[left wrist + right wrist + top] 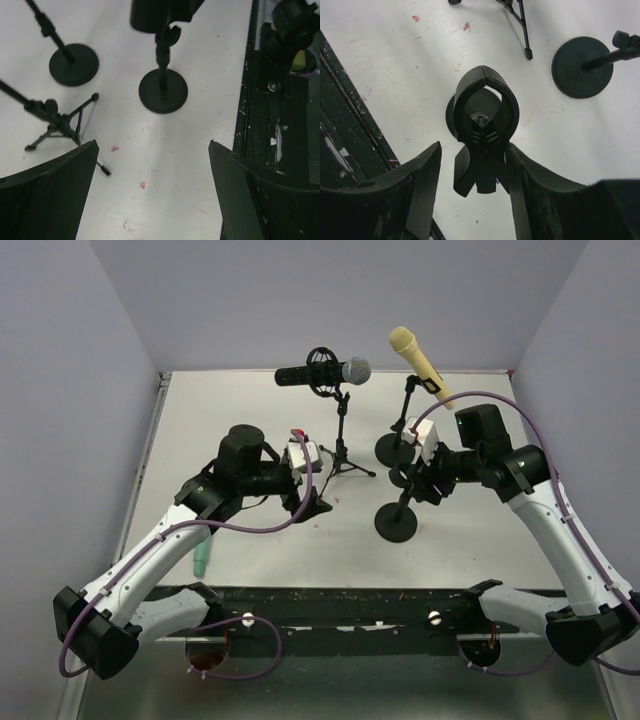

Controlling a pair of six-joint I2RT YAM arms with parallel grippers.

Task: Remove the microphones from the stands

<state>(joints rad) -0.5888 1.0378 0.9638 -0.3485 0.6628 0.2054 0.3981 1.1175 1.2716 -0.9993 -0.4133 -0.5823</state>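
- teal object (203, 556), possibly a mic, lies on table (250, 410) beside left arm (160, 545)
- left gripper (152, 145): jaws wide, empty, over bare table
- black mic (322, 373) sits in tripod stand (343, 445), back centre
- right gripper (474, 147): jaws part-open astride empty clip (482, 120) of near stand (397, 522); one finger against it, other clear, nothing clamped
- yellow mic (418, 358) clipped in far stand (390, 448), just behind
- judgement: this clip looks vacated; lift right gripper straight clear so the near stand is not tipped. For a seated mic, grip the body, steady the stand, pull along the clip axis
- writing: none legible
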